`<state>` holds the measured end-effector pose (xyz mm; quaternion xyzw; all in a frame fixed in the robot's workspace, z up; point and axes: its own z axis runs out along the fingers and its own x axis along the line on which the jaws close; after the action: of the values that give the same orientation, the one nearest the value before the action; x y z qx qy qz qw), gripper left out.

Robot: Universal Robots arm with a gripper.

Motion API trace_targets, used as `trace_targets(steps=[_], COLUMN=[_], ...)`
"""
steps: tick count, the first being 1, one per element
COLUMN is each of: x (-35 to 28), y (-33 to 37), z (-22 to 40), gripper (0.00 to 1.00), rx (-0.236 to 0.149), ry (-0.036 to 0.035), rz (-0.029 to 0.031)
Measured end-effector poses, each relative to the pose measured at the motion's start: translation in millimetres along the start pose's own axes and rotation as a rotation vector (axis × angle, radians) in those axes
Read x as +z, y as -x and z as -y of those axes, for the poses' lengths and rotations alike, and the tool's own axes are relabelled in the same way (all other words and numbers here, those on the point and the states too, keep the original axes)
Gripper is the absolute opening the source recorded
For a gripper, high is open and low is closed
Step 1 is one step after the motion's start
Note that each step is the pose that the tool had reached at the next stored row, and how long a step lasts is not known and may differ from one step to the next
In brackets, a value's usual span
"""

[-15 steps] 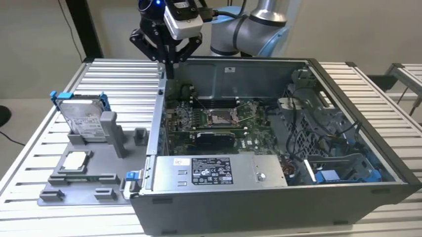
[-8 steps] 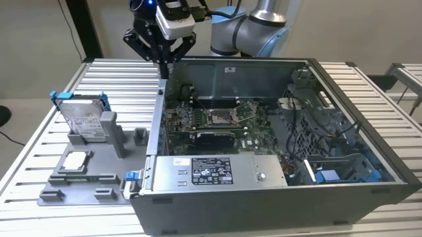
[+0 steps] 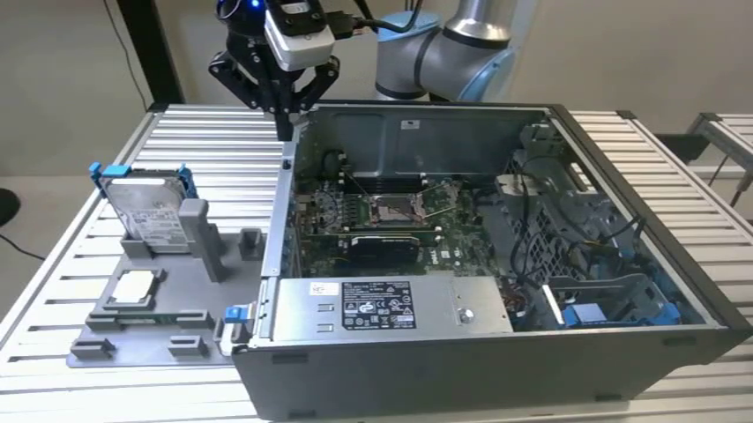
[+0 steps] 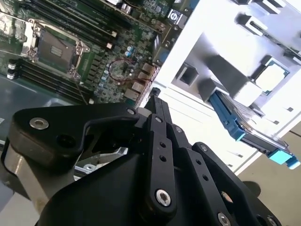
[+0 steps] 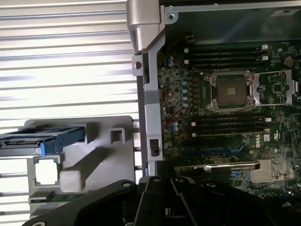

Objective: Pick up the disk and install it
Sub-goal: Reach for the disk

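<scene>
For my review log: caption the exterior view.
Gripper poised over the open computer case; disk stands upright in the grey fixture.

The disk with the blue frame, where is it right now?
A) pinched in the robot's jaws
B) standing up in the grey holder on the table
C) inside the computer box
B: the disk stands upright in the grey holder, outside the computer case, and the jaws are shut on nothing up by the case's edge.
</scene>
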<state>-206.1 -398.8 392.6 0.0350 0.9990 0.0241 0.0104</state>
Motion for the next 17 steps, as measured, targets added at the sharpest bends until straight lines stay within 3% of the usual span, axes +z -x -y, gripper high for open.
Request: trace_targets(steps=[17], x=[-0.6], y=[-25.2], z=[1.8], gripper=[0.00], rx=[0.000], ry=[0.0000], rz=[0.0000])
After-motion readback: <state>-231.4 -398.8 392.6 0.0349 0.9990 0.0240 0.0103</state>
